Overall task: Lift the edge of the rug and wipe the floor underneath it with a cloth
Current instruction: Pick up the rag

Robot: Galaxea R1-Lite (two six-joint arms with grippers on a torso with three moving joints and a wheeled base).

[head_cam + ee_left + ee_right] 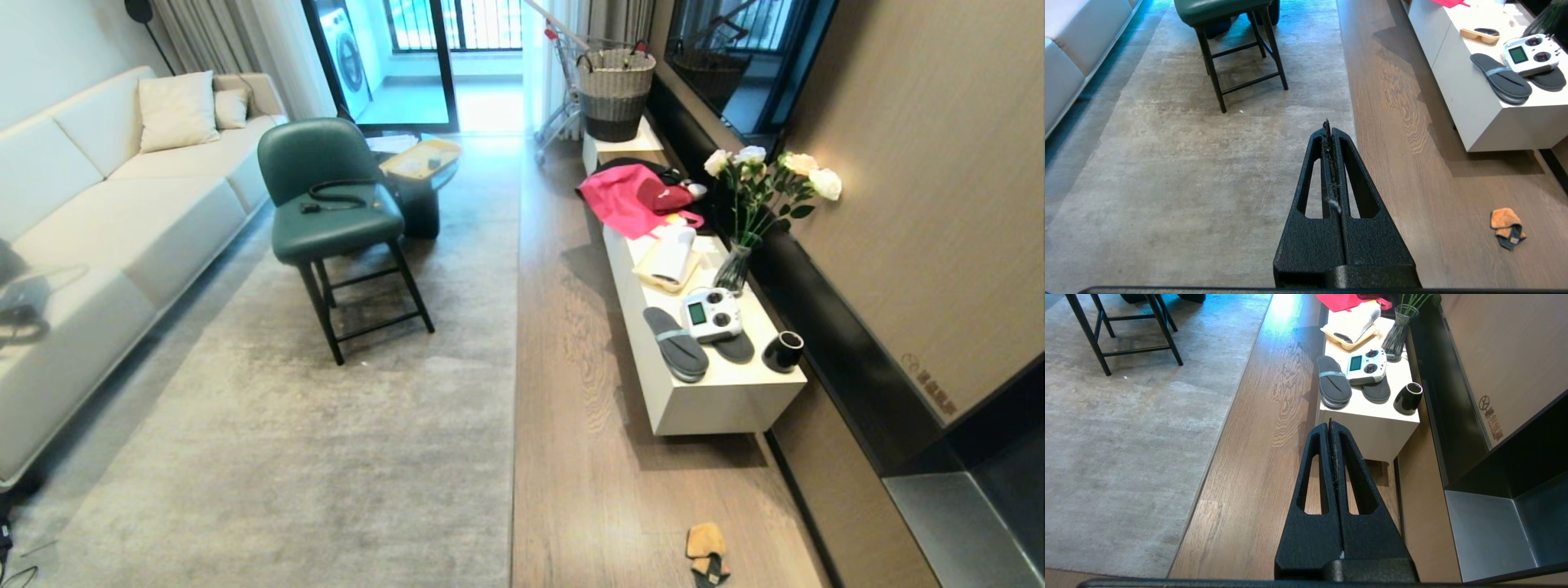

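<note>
Cloth (1506, 227) lay crumpled on the floor (1412, 163), well off to the right of your left gripper (1329, 134); both it and the right gripper (1331, 433) were pressed together, empty. Your risk was pinching only a loose fold, or dragging the rug edge (1349, 106) unevenly.

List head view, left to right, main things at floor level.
sofa → chair → rug edge → floor → cabinet → black wall base
</note>
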